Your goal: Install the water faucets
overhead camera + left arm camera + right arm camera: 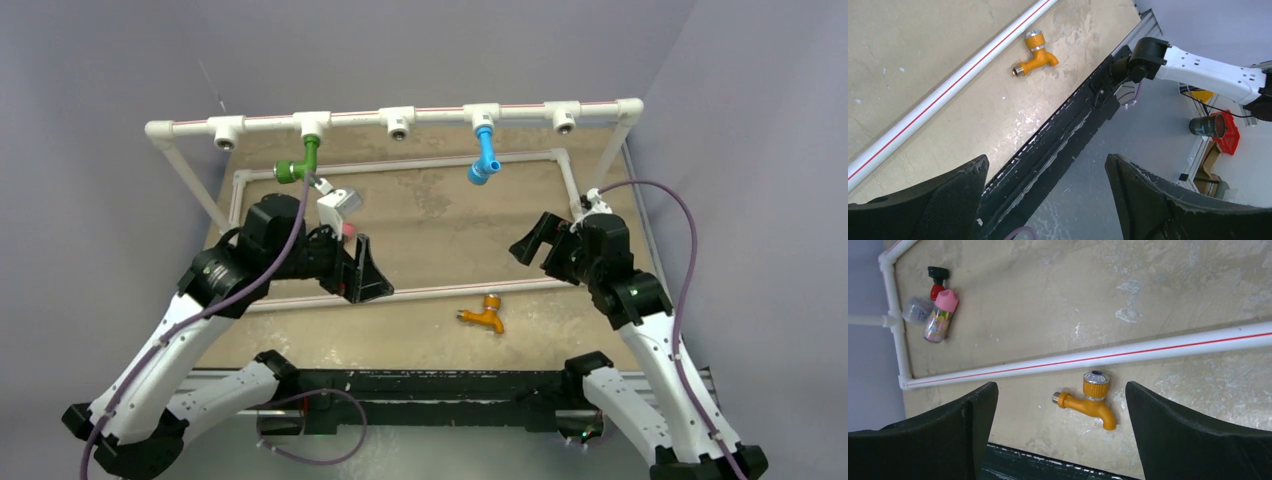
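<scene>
An orange faucet (483, 315) lies on its side on the table near the front edge, outside the low pipe frame. It shows in the left wrist view (1035, 52) and between the right jaws (1090, 402). A green faucet (300, 160) hangs from the second tee socket of the raised white pipe rail (440, 113). A blue faucet (483, 155) hangs from the fourth socket. My left gripper (360, 283) is open and empty, left of the orange faucet, in the top view. My right gripper (530, 245) is open and empty above and right of it, in the top view.
Three tee sockets (228, 135), (398, 125), (563, 120) stand empty. A low white pipe frame (430, 287) with a red stripe lies on the table. A pink-capped bottle (940, 315) and small items lie in its far left corner. A black rail (420, 385) edges the front.
</scene>
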You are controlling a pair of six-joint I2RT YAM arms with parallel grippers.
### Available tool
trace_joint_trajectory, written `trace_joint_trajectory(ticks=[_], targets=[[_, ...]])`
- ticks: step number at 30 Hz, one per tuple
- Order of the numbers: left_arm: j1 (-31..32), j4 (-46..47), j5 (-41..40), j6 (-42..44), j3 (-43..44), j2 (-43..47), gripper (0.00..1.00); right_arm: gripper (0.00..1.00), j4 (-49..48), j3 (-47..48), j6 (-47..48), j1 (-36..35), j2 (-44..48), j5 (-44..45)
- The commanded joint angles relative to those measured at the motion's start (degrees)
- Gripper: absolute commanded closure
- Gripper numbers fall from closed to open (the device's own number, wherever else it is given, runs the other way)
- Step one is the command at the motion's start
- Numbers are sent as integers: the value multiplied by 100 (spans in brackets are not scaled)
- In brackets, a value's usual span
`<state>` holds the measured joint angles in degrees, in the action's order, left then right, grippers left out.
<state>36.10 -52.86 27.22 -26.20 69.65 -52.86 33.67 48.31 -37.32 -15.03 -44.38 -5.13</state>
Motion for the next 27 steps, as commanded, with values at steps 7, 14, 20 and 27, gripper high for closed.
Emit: trace_joint_trajectory(ticks=[7,14,20,27], targets=[[31,616,-217,-236,-53,496,13,2,519,244,-40,24,-621,461],[35,615,-209,-164,275,161,13,2,-251,-239,397,1,-668,-146],[38,627,-141,-139,400,-10,14,2,-561,-681,-424,-824,-744,390],[37,565,-131,-219,386,112,14,3,-553,-865,-1404,-1793,-1005,1265]])
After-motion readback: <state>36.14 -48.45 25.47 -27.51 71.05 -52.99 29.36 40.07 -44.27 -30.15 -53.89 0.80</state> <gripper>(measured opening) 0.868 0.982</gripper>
